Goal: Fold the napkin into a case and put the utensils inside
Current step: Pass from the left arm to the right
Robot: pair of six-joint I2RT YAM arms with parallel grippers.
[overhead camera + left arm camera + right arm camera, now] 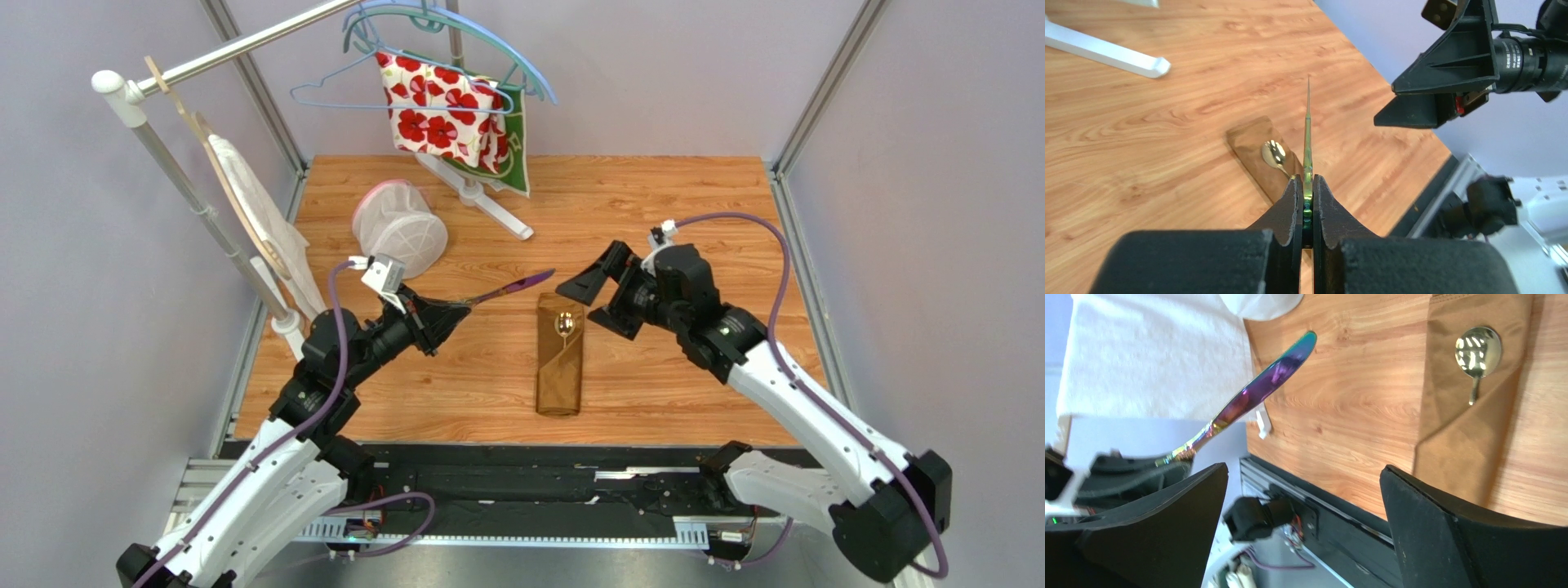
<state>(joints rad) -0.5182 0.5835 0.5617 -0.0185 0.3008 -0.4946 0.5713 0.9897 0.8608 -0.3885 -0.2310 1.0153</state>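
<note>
The case (pixel 559 361) lies mid-table, its long axis running near to far. The right gripper (pixel 597 300) hangs spread and empty beside its far mouth. The left gripper (pixel 456 309), to the left of the case, pinches the knife (pixel 509 289) by its handle. The blade points crosswise toward that mouth, where the spoon (pixel 564 324) sits.

No legible text, label, brand, number or sign on anything in any view.
</note>
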